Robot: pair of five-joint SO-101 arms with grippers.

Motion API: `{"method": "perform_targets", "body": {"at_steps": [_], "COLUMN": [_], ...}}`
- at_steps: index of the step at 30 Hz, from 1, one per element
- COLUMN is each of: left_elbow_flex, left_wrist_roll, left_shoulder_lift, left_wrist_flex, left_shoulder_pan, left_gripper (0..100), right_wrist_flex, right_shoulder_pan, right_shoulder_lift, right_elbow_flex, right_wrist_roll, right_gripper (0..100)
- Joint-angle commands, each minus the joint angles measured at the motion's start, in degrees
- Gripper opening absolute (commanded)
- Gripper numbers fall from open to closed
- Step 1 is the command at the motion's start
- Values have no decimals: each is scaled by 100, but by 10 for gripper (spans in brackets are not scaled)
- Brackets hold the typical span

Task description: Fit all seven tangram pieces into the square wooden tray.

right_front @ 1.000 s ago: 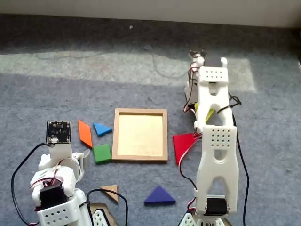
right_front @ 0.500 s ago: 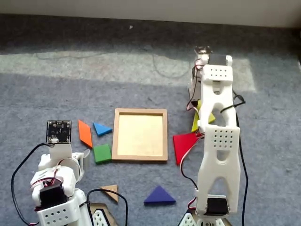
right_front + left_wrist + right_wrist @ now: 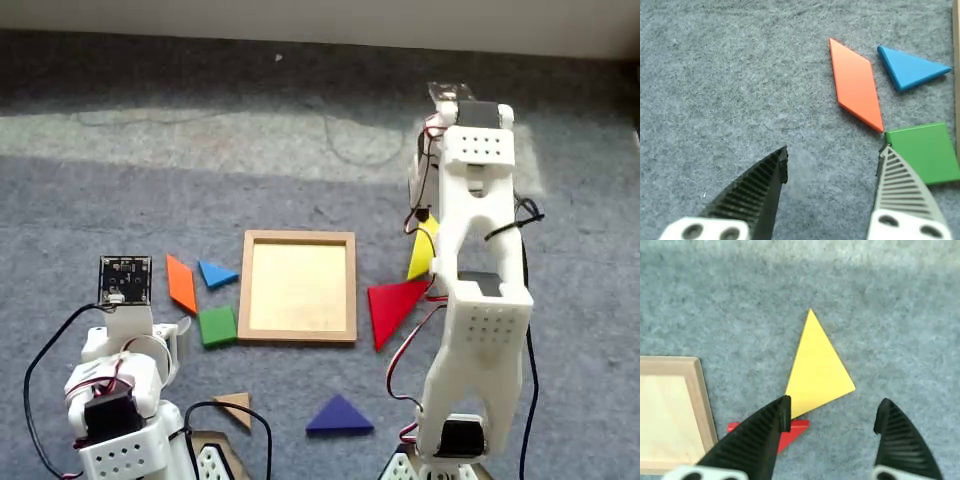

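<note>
The square wooden tray (image 3: 245, 290) lies mid-table with nothing in it. To its left are an orange parallelogram (image 3: 181, 283), a light blue triangle (image 3: 216, 273) and a green square (image 3: 216, 326). A tan triangle (image 3: 236, 406) and a dark blue triangle (image 3: 339, 416) lie in front of it. A red triangle (image 3: 393, 308) and a yellow triangle (image 3: 423, 250) lie to its right. My right gripper (image 3: 835, 407) hangs open above the yellow triangle (image 3: 817, 367), near its edge next to the red triangle (image 3: 790, 432). My left gripper (image 3: 834, 154) is open over bare carpet beside the green square (image 3: 925, 152).
Grey carpet covers the table. The right arm (image 3: 475, 300) stretches along the tray's right side, over part of the yellow triangle. The tray's rim (image 3: 702, 395) is close to the right gripper. The orange parallelogram (image 3: 856, 85) and light blue triangle (image 3: 910, 67) lie beyond the left gripper.
The right arm has swung a little to the right and lifted a little, so more of the yellow triangle shows. The left arm and the pieces have stayed put.
</note>
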Motion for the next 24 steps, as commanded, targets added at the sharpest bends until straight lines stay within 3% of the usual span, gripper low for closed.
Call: {"method": "perform_targets", "body": {"at_steps": [1, 8, 11, 24], "left_elbow_flex": [-48, -48, -48, -48], "left_wrist_roll": [-44, -44, -44, -44], "left_shoulder_lift": [-13, -13, -13, -13], "left_wrist_flex": [-97, -97, -105, -105], "left_shoulder_pan": [-57, -66, -57, -66], "left_gripper": [291, 291, 291, 291], "right_wrist_flex": [-215, -2519, -3029, -3178], "right_shoulder_pan": [48, 40, 48, 48], "right_shoulder_lift": [-1024, -2202, -2571, -1525], "right_elbow_flex": [813, 3723, 4708, 3952], "right_wrist_roll": [-202, -677, -677, -738], "right_gripper": [269, 269, 269, 269]}}
